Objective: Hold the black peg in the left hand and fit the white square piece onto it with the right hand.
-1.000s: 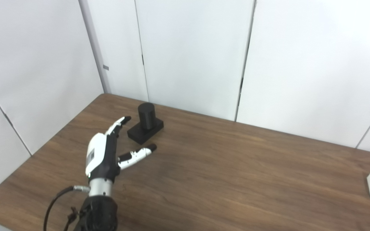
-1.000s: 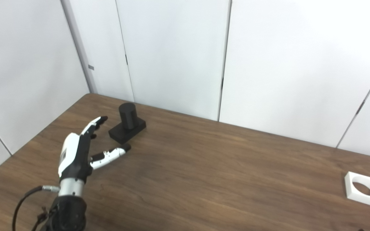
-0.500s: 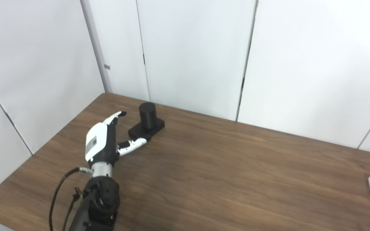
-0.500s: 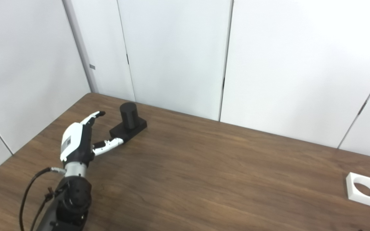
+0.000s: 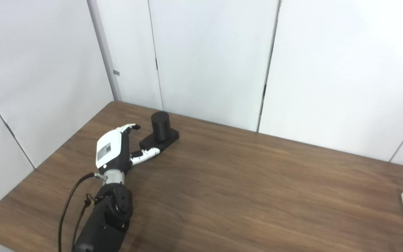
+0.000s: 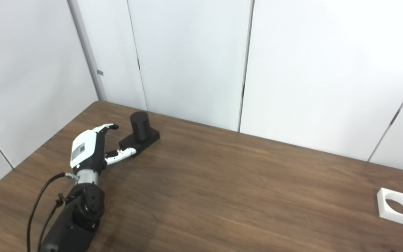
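The left robot hand (image 5: 114, 150) is hovering with fingers spread, grasping nothing, its thumb reaching the base of the black peg (image 5: 160, 133), which is standing upright near the far left of the tabletop (image 5: 243, 182). The white square piece (image 6: 396, 206) is lying at the far right edge.

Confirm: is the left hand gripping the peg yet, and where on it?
Nothing is held. The left hand is open beside the black peg, its thumb near the base's front corner, fingers not wrapped around it. The right hand is out of view.
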Controlling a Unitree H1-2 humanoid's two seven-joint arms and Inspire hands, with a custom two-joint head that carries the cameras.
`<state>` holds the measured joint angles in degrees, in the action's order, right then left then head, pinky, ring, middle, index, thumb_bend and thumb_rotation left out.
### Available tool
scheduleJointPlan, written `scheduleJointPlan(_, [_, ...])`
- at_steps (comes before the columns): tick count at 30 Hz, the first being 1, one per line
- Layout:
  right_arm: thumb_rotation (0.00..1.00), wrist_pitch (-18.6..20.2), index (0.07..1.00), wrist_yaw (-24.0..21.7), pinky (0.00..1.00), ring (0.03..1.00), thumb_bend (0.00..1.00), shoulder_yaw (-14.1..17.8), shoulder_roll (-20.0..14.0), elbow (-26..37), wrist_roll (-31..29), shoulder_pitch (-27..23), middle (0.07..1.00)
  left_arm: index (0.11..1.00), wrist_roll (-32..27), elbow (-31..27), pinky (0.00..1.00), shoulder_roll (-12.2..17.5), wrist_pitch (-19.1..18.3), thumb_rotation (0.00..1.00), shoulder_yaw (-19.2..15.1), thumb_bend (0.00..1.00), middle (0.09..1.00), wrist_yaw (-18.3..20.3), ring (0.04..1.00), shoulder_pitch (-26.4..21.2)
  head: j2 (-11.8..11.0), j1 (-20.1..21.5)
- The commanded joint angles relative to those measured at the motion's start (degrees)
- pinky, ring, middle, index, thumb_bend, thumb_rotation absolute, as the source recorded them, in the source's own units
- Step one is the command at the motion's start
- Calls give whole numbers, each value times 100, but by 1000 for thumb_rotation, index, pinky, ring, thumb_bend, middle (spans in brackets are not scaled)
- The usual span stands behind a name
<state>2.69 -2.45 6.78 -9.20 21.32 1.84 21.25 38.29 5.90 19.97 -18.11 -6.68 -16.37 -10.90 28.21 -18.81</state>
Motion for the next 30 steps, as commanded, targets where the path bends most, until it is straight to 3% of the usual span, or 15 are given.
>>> scheduleJointPlan(1, [1000, 83, 936, 10, 1000, 943, 538, 21, -15, 45, 6, 43, 926, 758, 167, 16, 931, 237, 98, 579, 39, 1000, 843, -216, 888, -303, 2, 4])
scheduleJointPlan(10, [1000, 55, 932, 4, 988, 938, 537, 19, -19, 32, 28, 56, 927, 760, 117, 558, 909, 340, 68, 613, 288, 1000, 841, -220, 878, -518, 5, 28])
scheduleJointPlan(30, [1000, 125, 937, 43, 1000, 938, 551, -8, 9, 53, 204, 78, 923, 764, 54, 1545, 918, 435, -59, 592, 471, 997, 861, -376, 898, -990, -30, 85])
